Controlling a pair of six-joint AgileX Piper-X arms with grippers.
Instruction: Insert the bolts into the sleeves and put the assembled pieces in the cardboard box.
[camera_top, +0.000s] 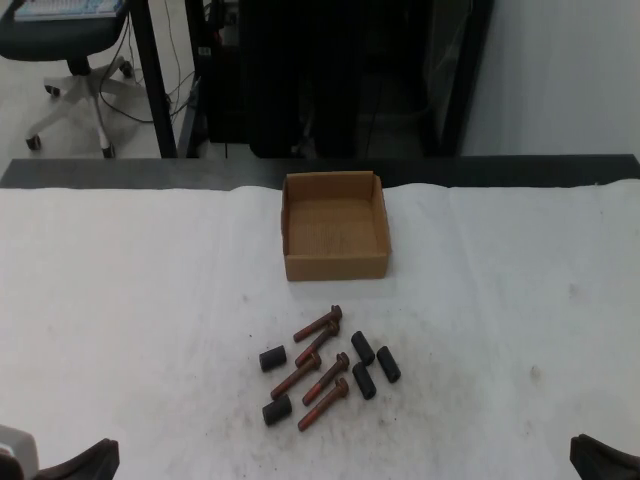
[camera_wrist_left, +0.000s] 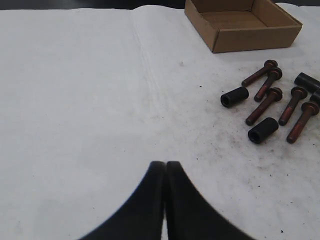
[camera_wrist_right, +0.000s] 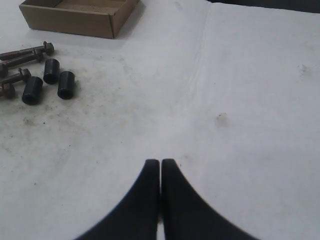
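Both grippers clenched at the near edge; parts loose mid-cloth, box beyond.

Left gripper (camera_wrist_left: 164, 169): fingers pressed together, gripping nothing, above the white cloth (camera_top: 150, 300). Right gripper (camera_wrist_right: 160, 167): the same, well apart on the other side. Farther out, between the two: five rusty-brown flanged bolts (camera_top: 326, 380) lying flat in a loose slanted row, none in a sleeve. Five black sleeves (camera_top: 364, 380) lie on their sides, two just left of the bolts, three clustered just right. Farther still, the open cardboard box (camera_top: 336, 266) sits upright near the cloth's far edge, apart from the parts.
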